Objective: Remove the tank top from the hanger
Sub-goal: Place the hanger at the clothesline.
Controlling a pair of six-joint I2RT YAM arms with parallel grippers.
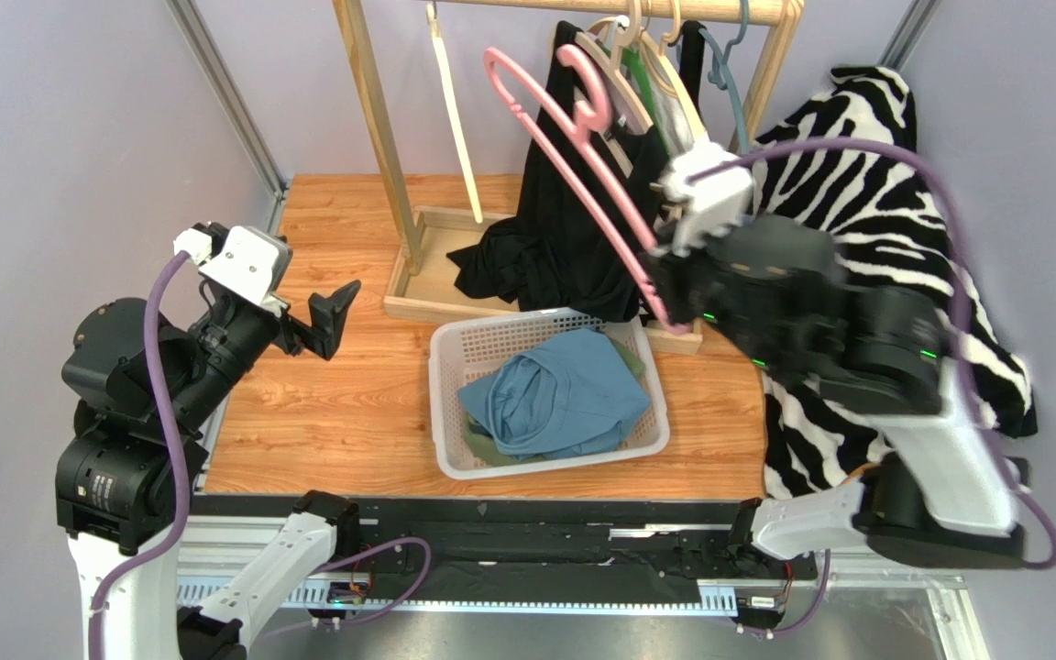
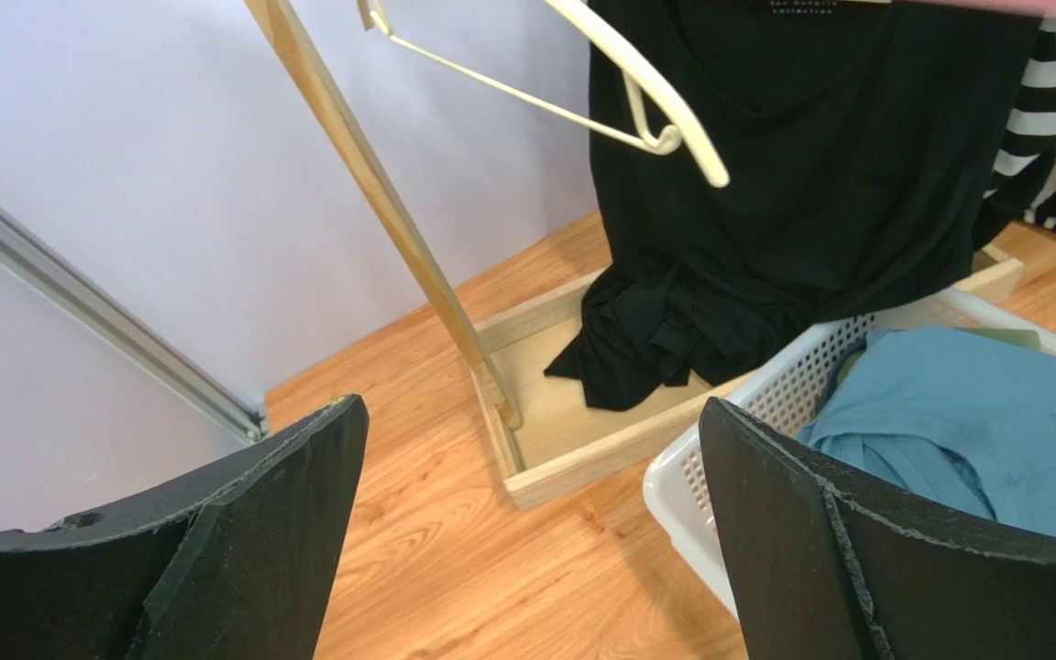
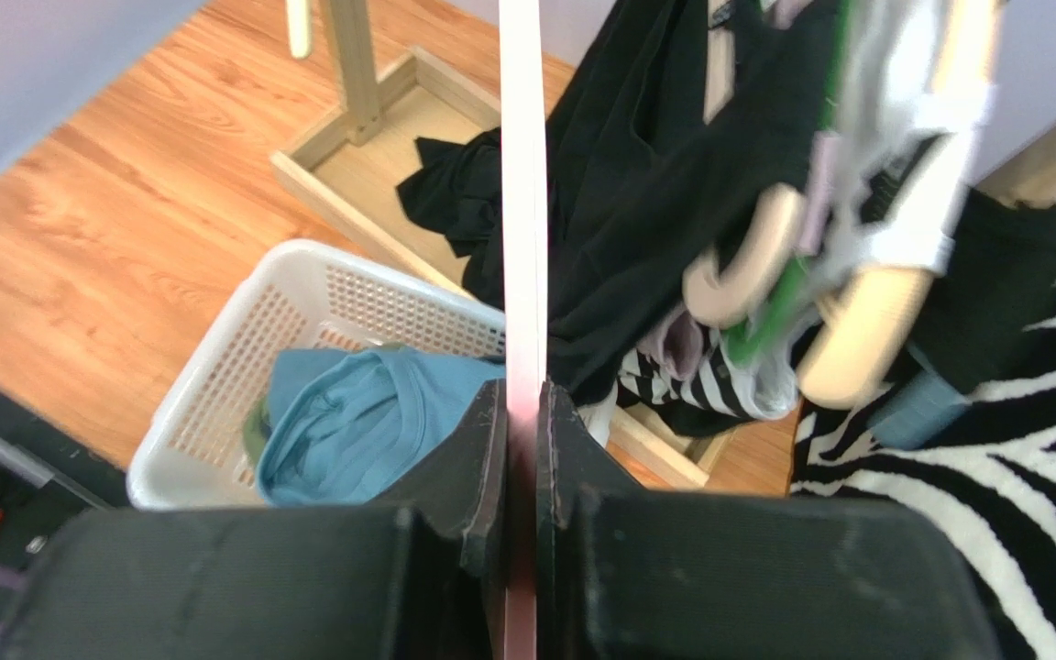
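One view, right wrist, shows right jaws pinching pink hanger (image 3: 521, 206).

No legible text, brand or number in any view. Left wrist view: faint pale print on neck label (image 2: 830, 6) of black garment (image 2: 795, 206), at top frame edge, too small to read.

Our left arm (image 1: 114, 475) and right arm (image 1: 954, 475): black joint housings, white link shells, one lilac cable (image 1: 151, 330) apiece, small green lights (image 1: 928, 355). On our left tool (image 1: 331, 319) and right tool (image 1: 665, 282): white wrist blocks, matte black fingers (image 2: 258, 550).
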